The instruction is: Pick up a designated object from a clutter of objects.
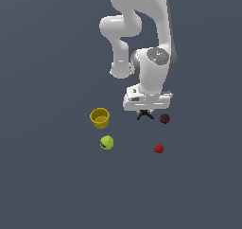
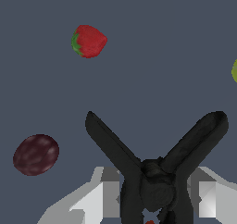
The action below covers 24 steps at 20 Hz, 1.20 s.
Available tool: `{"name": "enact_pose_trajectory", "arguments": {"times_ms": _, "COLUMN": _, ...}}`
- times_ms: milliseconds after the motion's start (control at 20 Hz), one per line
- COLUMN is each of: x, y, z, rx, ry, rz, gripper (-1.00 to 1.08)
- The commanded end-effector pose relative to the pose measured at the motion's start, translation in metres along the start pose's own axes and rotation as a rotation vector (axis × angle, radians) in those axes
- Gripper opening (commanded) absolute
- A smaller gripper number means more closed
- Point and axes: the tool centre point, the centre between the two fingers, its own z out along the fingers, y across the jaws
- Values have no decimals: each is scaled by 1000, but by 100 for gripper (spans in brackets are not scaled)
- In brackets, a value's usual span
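The designated black clamp (image 1: 144,114) sits just under my gripper (image 1: 144,110), its two legs splayed below the hand. In the wrist view the clamp (image 2: 155,172) fills the space between my fingers (image 2: 104,195), with a red spot just showing at its base. My gripper (image 2: 155,193) has both pads against the clamp's body, so it looks shut on it. The clamp is higher than the other things of the clutter. The gripper's fingertips are hidden by the hand in the exterior view.
A dark maroon berry (image 1: 164,118) lies close to the clamp on the exterior view's right, also seen in the wrist view (image 2: 36,154). A red berry (image 1: 159,148) (image 2: 89,41), a yellow-green ball (image 1: 107,142) and a yellow cup (image 1: 99,118) lie around.
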Motion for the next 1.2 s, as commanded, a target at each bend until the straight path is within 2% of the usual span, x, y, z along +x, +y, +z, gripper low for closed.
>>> {"name": "enact_pose_trajectory", "arguments": {"times_ms": 0, "x": 6, "y": -3, "z": -24, "rx": 0, "ry": 0, "rz": 0, "gripper": -100}}
{"name": "enact_pose_trajectory", "arguments": {"times_ms": 1150, "x": 74, "y": -24, "z": -233, "rx": 0, "ry": 0, "rz": 1, "gripper": -100}}
